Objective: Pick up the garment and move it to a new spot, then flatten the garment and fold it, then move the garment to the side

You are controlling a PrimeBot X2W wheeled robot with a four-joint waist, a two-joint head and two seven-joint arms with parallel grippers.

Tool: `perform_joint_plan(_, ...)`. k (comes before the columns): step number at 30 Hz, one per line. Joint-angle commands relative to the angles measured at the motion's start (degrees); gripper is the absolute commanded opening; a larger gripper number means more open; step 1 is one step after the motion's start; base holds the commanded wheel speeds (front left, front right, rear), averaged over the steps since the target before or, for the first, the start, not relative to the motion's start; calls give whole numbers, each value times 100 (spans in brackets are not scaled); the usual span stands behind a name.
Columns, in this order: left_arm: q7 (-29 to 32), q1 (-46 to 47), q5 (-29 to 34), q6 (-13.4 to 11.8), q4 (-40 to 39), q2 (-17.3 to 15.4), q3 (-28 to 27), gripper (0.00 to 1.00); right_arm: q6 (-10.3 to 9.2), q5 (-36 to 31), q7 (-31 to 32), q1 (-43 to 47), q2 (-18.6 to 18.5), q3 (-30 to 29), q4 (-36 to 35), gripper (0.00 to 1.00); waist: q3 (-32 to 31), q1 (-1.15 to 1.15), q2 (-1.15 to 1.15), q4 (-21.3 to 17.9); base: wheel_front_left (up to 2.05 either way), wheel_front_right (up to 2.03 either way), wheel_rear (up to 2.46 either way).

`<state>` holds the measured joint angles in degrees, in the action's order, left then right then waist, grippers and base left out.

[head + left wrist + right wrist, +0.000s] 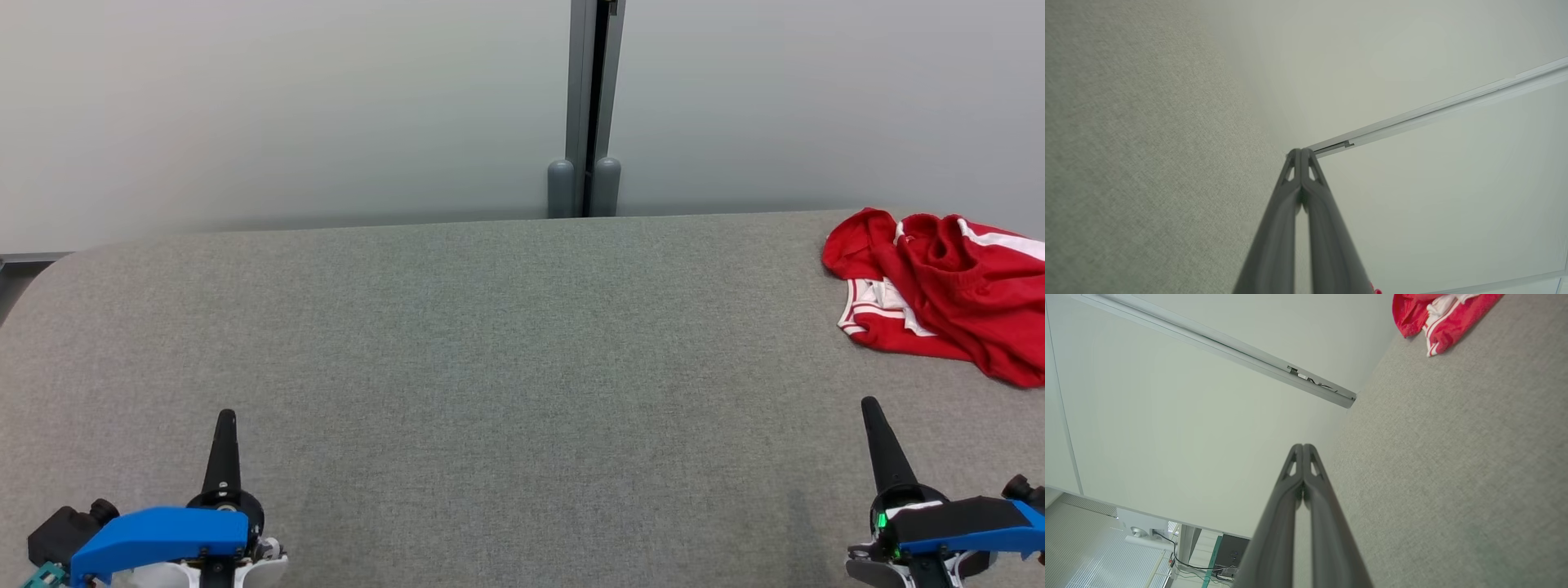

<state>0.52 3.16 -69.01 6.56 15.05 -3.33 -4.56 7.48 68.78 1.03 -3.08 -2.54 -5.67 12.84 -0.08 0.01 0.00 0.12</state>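
The red-and-white garment (939,294) lies bunched, neither flat nor folded, at the far right of the grey counter (506,343). The left gripper (225,420) and right gripper (870,406) sit low at the near edge, jaws pressed together on nothing, well apart from it. That fits a heap awaiting pickup or one awaiting flattening. Either way, I'd say the nearer right arm must reach it, jaws parting.

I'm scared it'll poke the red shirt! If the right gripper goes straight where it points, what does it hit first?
Probably the pale wall behind the far edge of the table, though depth is unclear. The right gripper aims beside the garment, not at it.
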Motion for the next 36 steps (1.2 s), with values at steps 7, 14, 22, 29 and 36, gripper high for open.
perform_joint_plan(7,140,174,-469,56,-71,0,-52,0,2,487,124,-154,-42,-27,3,0,4,0,0,-2,0,0,0)
perform_joint_plan(14,218,203,-773,67,-77,9,-83,0,2,797,193,-183,-44,-37,21,0,7,0,0,-3,0,0,0)
perform_joint_plan(22,315,230,-1155,71,-87,21,-118,0,2,1179,292,-221,-46,-52,46,0,11,0,0,-5,0,0,0)
perform_joint_plan(29,398,263,-1471,80,-91,29,-144,0,2,1499,358,-267,-48,-65,66,0,15,-1,0,-6,0,0,0)
perform_joint_plan(36,475,297,-1772,94,-100,35,-163,0,2,1799,438,-286,-50,-77,86,0,18,-1,0,-8,0,0,0)
